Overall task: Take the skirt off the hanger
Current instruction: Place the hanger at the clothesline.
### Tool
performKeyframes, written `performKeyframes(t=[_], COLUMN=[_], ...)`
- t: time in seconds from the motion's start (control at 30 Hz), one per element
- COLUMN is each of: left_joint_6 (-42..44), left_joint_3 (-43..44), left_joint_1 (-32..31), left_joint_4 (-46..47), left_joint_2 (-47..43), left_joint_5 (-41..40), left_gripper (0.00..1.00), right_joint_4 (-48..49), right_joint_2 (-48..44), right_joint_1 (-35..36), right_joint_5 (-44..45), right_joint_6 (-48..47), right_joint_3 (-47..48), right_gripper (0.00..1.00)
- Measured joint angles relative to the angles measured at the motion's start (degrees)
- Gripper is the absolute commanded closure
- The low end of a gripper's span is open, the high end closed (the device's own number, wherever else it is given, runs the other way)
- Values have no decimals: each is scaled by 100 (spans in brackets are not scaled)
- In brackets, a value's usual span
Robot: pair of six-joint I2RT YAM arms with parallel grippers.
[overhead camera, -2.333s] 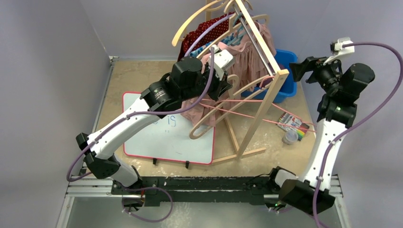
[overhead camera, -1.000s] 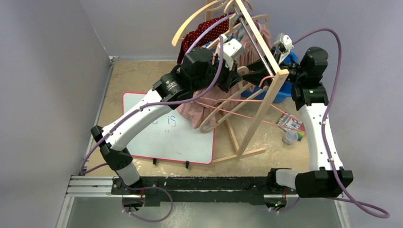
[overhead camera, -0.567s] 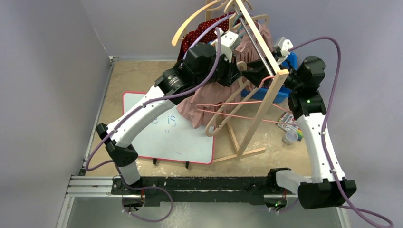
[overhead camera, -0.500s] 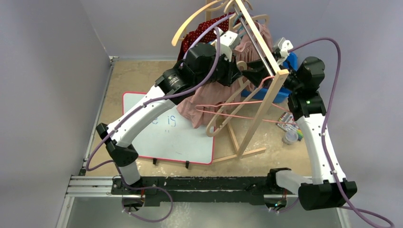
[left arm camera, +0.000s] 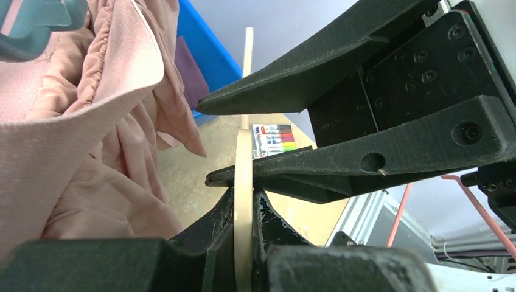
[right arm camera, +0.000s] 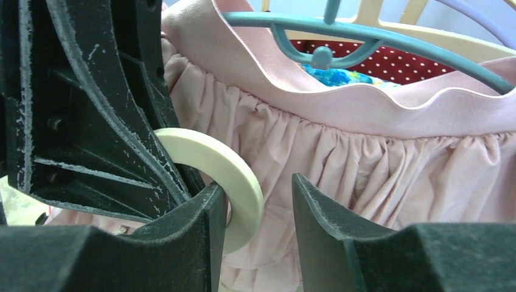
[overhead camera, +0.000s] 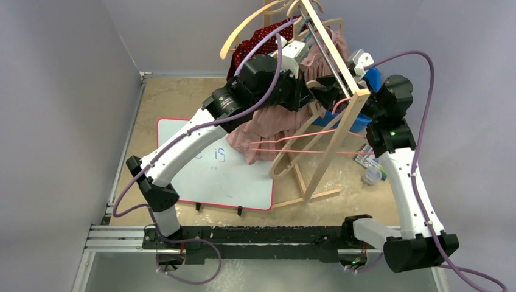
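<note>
Grey-blue walls close in a tan tabletop (overhead camera: 170, 97). A red-edged whiteboard (overhead camera: 213, 173) lies on its near left part, and a wooden rack (overhead camera: 341, 118) stands to the right of it with clothes hung along its top. A blue bin (overhead camera: 372, 78) sits behind the rack and a pack of markers (overhead camera: 367, 159) lies on the table on its right side. From my seat I see both arms reaching in high beside the rack, meeting tip to tip. My left gripper (left arm camera: 243, 204) is clamped tight on the cream hook (right arm camera: 225, 164) of the wooden hanger (overhead camera: 286, 163), whose curved body slopes down toward the table in front of the rack. My right gripper (right arm camera: 255, 190) stands partly open around that same hook: the hook rests against one finger, with a clear gap to the other, so it grips nothing. The skirt (overhead camera: 268, 131), pink and gathered, hangs below my left wrist, its hem just over the far right corner of the whiteboard. In the right wrist view a pink waistband (right arm camera: 365, 100) runs along a teal hanger (right arm camera: 365, 35) just behind the hook. I cannot tell whether that is the same garment.
</note>
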Motion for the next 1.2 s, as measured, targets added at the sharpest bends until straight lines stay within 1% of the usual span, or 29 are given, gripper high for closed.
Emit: performKeyframes(t=[0.07, 0.17, 0.27, 0.4, 0.5, 0.6, 0.63, 0.83, 0.9, 0.93, 0.97, 1.03, 1.13, 1.2], left_joint_6=[2, 85, 129, 118, 125, 142, 151, 256, 284, 293, 297, 334, 435, 476], left_joint_3=[-79, -260, -293, -297, -297, -323, -367, -509, -518, -527, -538, -542, -533, -525], left_joint_1=[0, -11, -42, -81, -94, -120, -131, -240, -269, -271, -271, -267, -260, -247], left_joint_4=[96, 186, 203, 293, 328, 391, 431, 636, 702, 699, 688, 623, 516, 431], left_joint_2=[-20, -94, -111, -111, -120, -131, -153, -219, -227, -240, -251, -260, -271, -271], left_joint_5=[-17, -111, -144, -131, -236, -369, -415, -376, -387, -422, -450, -533, -595, -588], left_gripper=[100, 100, 100, 100, 100, 100, 100, 100, 100, 100, 100, 100, 100, 100], right_joint_4=[-28, -446, -796, -1025, -1504, -2114, -2247, -2643, -2667, -2658, -2640, -2581, -2470, -2463], right_joint_2=[-13, -81, -181, -295, -236, -199, -245, -780, -824, -811, -789, -688, -511, -452], right_joint_1=[0, 4, 4, 4, 11, 46, 50, 70, 66, 63, 63, 26, -92, -133], right_joint_5=[140, 535, 846, 1082, 1314, 1847, 2017, 2787, 2804, 2754, 2702, 2437, 1727, 1521], right_joint_6=[81, 256, 435, 560, 776, 1045, 1156, 1891, 1971, 2002, 2004, 1897, 1740, 1628], right_joint_3=[4, 50, 85, 129, 400, 704, 721, 533, 533, 533, 535, 544, 544, 544], right_gripper=[45, 38, 38, 38, 29, 17, 15, 14, 13, 10, 4, 3, 1, 1])
